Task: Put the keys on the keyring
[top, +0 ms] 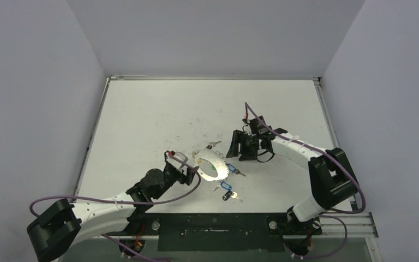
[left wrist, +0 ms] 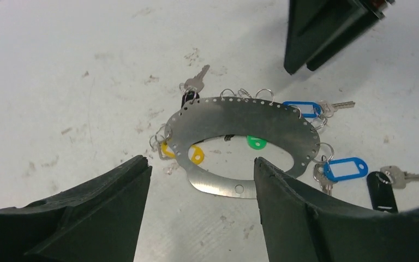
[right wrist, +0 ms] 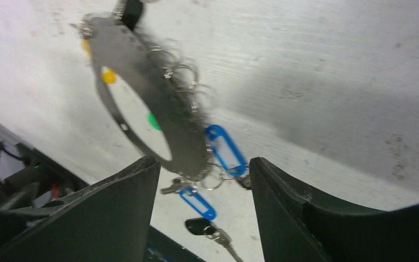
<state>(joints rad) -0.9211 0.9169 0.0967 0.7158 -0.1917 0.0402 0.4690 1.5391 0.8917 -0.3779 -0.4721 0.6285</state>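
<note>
The keyring is a flat silvery oval band with holes along its rim, lying on the table. In the left wrist view the keyring carries keys on small rings: blue tags, a yellow tag, a green tag and a black-tagged silver key. A black-tagged key lies apart at its right. My left gripper is open just short of the band's near edge, holding nothing. My right gripper is open over the blurred keyring and blue tags, also holding nothing.
The white tabletop is walled at the left, back and right. The right gripper's dark fingers hang beyond the ring in the left wrist view. A black rail with the arm bases runs along the near edge.
</note>
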